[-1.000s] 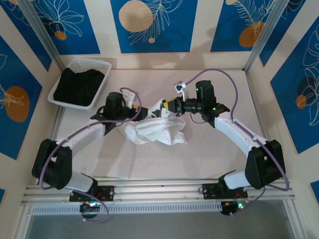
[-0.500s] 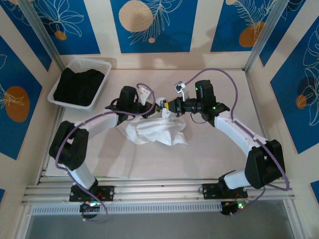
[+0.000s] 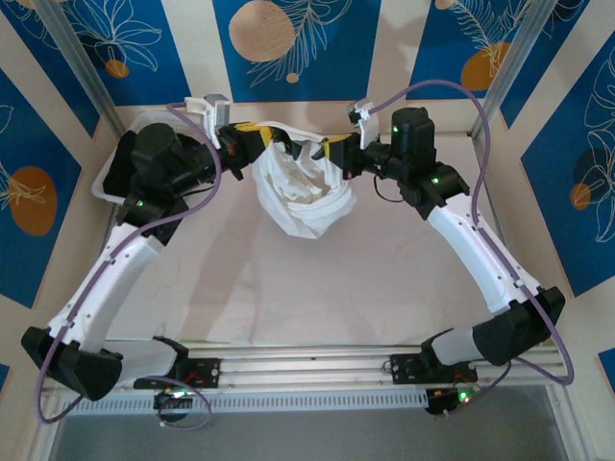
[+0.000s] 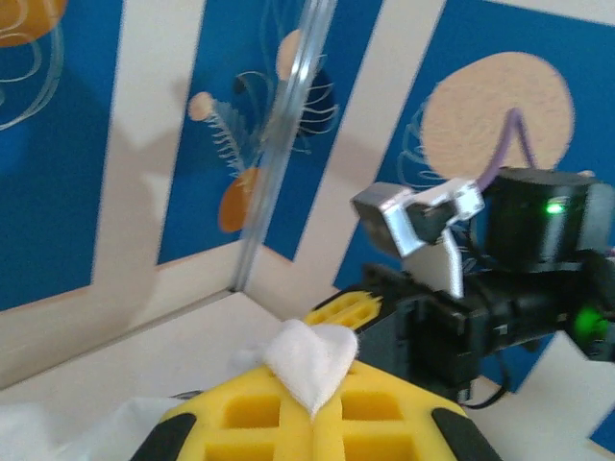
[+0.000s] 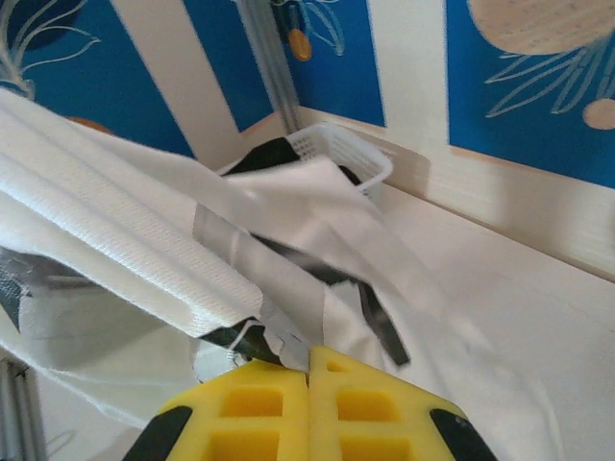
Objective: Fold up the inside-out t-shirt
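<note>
The inside-out t-shirt [image 3: 303,187] is a white bunch hanging above the back of the table, strung between both grippers. My left gripper [image 3: 261,135] is shut on its upper left edge. In the left wrist view a small tuft of the white t-shirt [image 4: 312,360] sticks out between the closed yellow fingers of the left gripper [image 4: 315,423]. My right gripper [image 3: 329,151] is shut on the upper right edge. In the right wrist view the t-shirt's ribbed hem [image 5: 135,240] runs into the closed right gripper [image 5: 307,370].
A white basket [image 3: 113,173] with a black garment stands at the back left, mostly under my left arm; the basket [image 5: 357,158] also shows behind the cloth in the right wrist view. Blue patterned walls enclose the table [image 3: 317,279] on three sides.
The left gripper has closed on the shirt. Both arms have raised it off the table and carried it toward the back wall, so it now hangs between them.
</note>
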`<action>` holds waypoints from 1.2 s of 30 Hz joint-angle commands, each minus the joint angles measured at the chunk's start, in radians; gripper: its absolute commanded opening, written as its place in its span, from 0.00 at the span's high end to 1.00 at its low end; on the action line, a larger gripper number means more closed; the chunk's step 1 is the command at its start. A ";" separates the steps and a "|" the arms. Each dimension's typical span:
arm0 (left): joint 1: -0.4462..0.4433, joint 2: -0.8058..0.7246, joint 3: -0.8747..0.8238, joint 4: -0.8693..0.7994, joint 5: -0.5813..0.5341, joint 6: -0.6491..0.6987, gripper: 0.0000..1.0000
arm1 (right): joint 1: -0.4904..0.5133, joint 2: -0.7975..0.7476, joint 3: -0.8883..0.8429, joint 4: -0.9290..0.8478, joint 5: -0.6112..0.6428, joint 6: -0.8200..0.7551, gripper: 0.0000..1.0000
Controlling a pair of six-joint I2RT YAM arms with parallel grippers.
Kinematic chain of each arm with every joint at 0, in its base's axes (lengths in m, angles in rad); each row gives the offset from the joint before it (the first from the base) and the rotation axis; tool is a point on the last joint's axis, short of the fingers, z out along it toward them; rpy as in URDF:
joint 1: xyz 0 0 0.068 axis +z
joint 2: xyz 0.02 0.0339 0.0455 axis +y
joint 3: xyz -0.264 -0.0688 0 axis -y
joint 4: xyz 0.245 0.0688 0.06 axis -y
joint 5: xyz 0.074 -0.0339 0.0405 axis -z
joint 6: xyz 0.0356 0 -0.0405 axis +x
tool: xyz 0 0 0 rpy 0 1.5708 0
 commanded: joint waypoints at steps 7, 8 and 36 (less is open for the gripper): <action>0.039 0.072 -0.091 0.009 0.034 0.002 1.00 | -0.049 0.013 -0.168 -0.006 -0.270 0.044 1.00; 0.050 0.084 -0.101 0.002 0.012 0.008 1.00 | -0.057 0.015 -0.179 0.014 -0.332 0.059 1.00; 0.091 0.183 -0.231 0.211 0.270 -0.215 1.00 | 0.159 -0.059 -0.346 -0.028 0.290 -0.130 0.58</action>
